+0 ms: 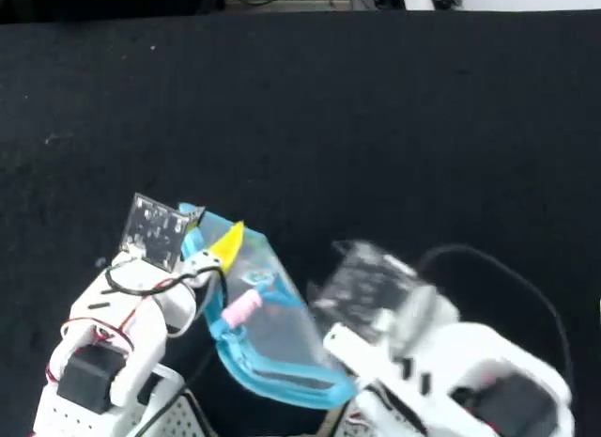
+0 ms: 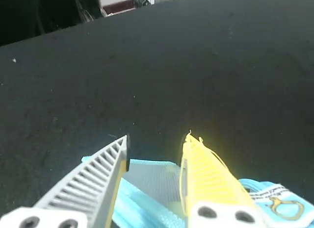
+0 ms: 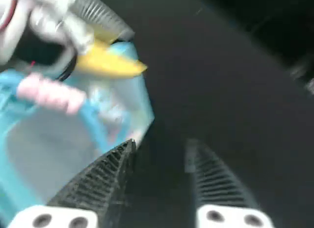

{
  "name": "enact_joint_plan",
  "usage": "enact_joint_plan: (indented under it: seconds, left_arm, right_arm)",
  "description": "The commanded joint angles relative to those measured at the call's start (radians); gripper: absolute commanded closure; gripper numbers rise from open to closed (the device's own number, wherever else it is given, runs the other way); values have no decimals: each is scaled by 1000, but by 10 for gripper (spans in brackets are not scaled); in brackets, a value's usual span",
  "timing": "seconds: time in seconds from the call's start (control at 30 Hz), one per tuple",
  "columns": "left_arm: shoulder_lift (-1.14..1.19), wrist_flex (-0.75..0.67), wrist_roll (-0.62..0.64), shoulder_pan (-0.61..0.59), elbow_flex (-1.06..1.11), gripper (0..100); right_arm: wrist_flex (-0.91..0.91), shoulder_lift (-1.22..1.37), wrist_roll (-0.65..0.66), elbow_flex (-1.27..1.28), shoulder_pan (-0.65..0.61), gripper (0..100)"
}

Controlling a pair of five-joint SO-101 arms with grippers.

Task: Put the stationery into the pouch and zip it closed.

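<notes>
Flat on the black table [image 1: 394, 127] between the arms: the pouch [image 1: 282, 338], pink piece [image 1: 239, 308] at its blue zip line (stationery or pull, cannot tell). Hovering above its far corner with the left gripper [image 2: 157, 139], fingers spread, likely to steady it. Hovering just beside its edge with the right gripper [image 3: 162, 143], spread too, probably lining up for the zip.

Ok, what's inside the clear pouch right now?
Through the pouch wall nothing distinct shows. A pink piece lies at its blue edge, in or on it I cannot tell. The left tool covers the far end.
</notes>
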Motion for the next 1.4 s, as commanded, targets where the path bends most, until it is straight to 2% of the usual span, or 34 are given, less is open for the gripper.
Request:
enact_joint_plan:
  seconds: [0.0,0.1,0.33,0.5,0.63,0.8,0.9,1.0,1.23,1.37]
  left_arm:
    - [51,-21,-3,-5,-12,809]
    - [80,-28,-3,-5,-12,809]
    - [98,-26,-3,-4,-28,809]
    - [97,-3,-9,-16,-12,809]
    - [89,92,-77,-87,-27,809]
    - [94,170,-129,-157,-45,809]
    - [97,212,-158,-193,-41,809]
    - [89,236,-178,-257,-61,809]
    - [98,239,-183,-407,-88,808]
    - [100,258,-184,-475,-119,808]
  right_arm:
    - [-3,90,-2,-56,-150,745]
    - [-54,93,-3,-56,-215,745]
    - [-40,93,2,8,-261,745]
    - [-43,71,109,93,-253,745]
    - [-5,-35,144,128,-198,750]
    - [-3,-186,180,251,-146,853]
    - [-21,-219,239,302,-112,858]
    - [-38,-176,249,328,-97,832]
    - [-117,101,244,341,-95,825]
    - [-117,140,244,323,-95,825]
